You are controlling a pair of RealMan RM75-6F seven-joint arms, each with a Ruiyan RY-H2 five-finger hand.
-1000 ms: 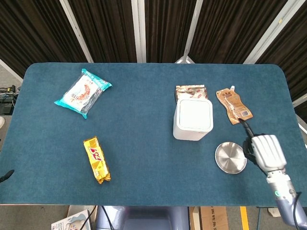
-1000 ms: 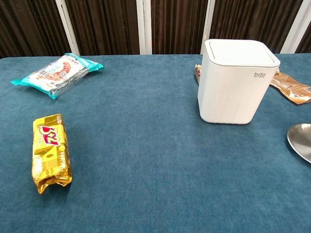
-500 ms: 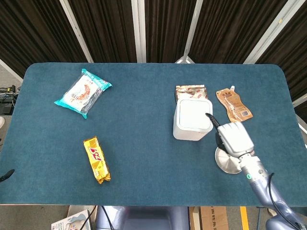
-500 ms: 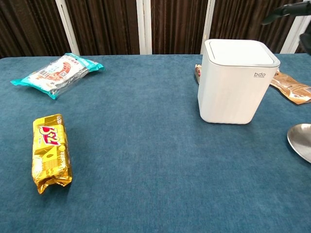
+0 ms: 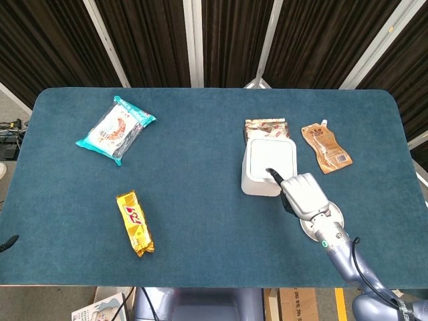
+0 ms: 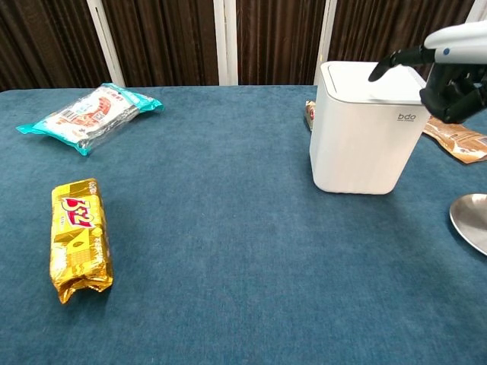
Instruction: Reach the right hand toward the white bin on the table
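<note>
The white bin (image 5: 267,159) stands right of the table's middle with its lid closed; the chest view shows its front wall (image 6: 364,144) with a small logo. My right hand (image 5: 304,195) hovers at the bin's near right corner. One dark finger (image 5: 273,173) stretches over the lid, and the others are curled in, holding nothing. In the chest view the right hand (image 6: 447,70) is at the upper right, its outstretched finger (image 6: 380,70) just above the lid's right part. I cannot tell whether it touches the lid. Of my left hand only a dark fingertip shows, at the head view's left edge.
A steel dish (image 5: 319,227) lies under my right wrist, also at the chest view's right edge (image 6: 472,220). A brown pouch (image 5: 326,147) and a brown packet (image 5: 266,127) lie by the bin. A teal snack bag (image 5: 115,129) and gold bar (image 5: 134,223) lie left.
My right hand has moved left and away from me, from beside the steel dish to the bin's near right corner. Its outstretched finger now reaches over the lid. Nothing else moved.
</note>
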